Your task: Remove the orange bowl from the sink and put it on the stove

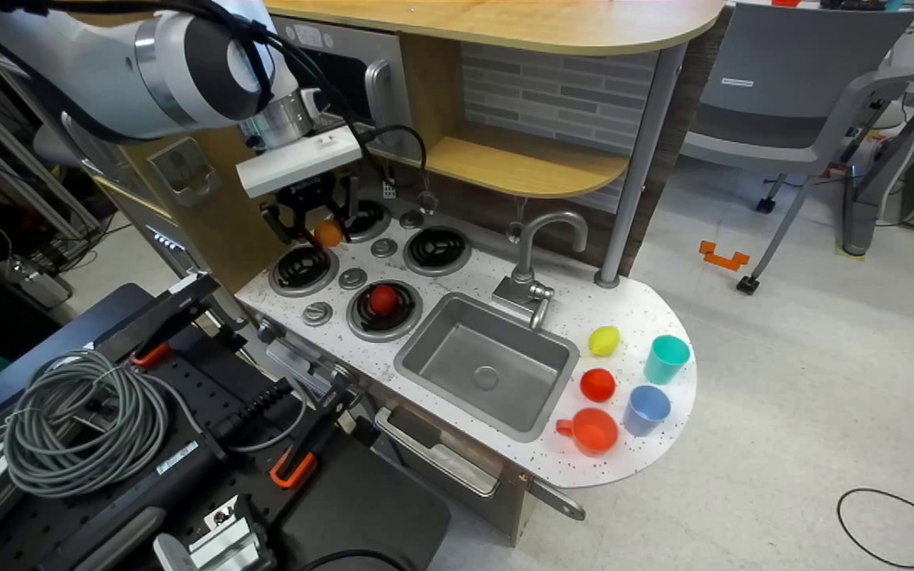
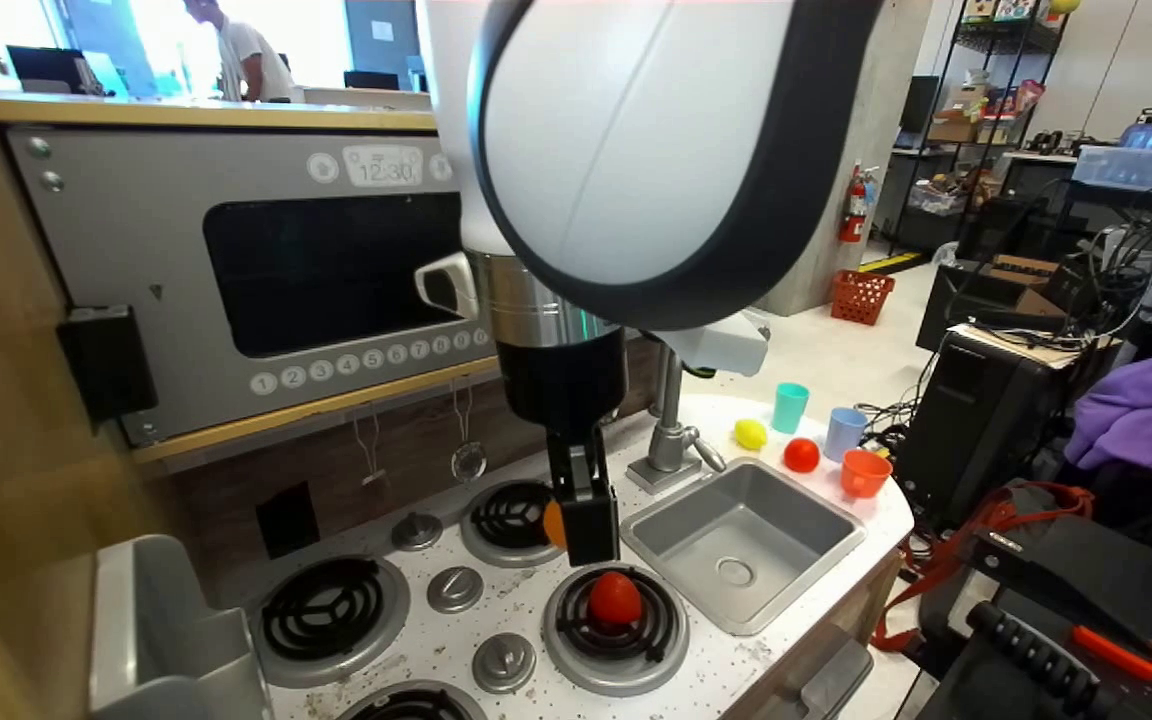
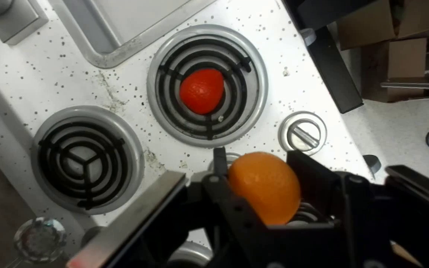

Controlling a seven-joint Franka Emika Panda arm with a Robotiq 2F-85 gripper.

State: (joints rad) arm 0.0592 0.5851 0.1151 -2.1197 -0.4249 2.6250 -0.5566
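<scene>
The orange bowl [image 3: 264,186] appears as a small, smooth, round orange item. My gripper [image 3: 258,158] is shut on it, with one black finger on each side. The gripper [image 1: 316,228] holds the orange bowl [image 1: 328,233] above the stove [image 1: 437,250], near the back-left burners in that exterior view. In an exterior view a black finger partly hides the orange bowl [image 2: 555,524]. The stove has black coil burners ringed in silver and also shows in the wrist view [image 3: 84,160]. The grey metal sink [image 1: 457,349] lies beside the stove, with a curved silver faucet [image 1: 532,238].
A red round item [image 1: 383,300] rests on a burner near the sink. Beyond the sink stand a yellow lemon [image 1: 604,341], a red round item [image 1: 597,385], a red cup [image 1: 593,431], a green cup [image 1: 666,359] and a blue cup [image 1: 647,410]. A wooden shelf [image 1: 536,162] overhangs behind.
</scene>
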